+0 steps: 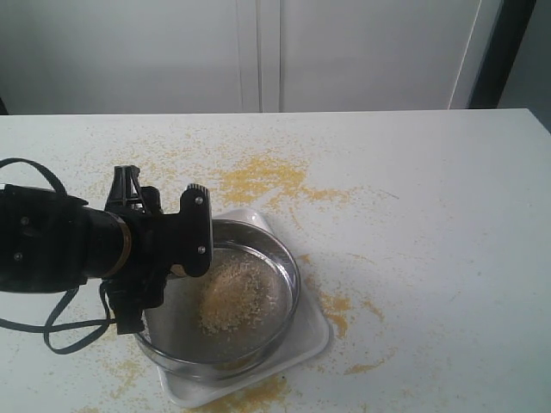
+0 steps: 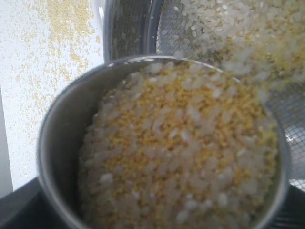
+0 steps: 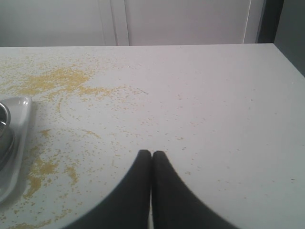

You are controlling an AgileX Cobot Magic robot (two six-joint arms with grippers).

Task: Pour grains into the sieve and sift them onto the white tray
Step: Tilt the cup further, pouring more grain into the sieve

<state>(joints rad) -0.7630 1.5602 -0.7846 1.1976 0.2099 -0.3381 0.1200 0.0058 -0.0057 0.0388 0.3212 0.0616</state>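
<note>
Right fingers (image 3: 138, 191) meet; one cup (image 2: 59, 143), one sieve (image 1: 176, 314), one white tray (image 1: 314, 340).

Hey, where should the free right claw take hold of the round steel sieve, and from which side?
Probably best: pinch the wide round steel-rimmed sieve by its upright rim on the right, coming from above; that side is clear, while the left claw and its small steel cup crowd the left.

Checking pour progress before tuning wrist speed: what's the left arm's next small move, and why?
Probably tip the steel cup a little further over the sieve. The left gripper holds the cup at the sieve's rim. The cup looks nearly full of grains, and only a small pile lies on the mesh, above the white tray.
</note>
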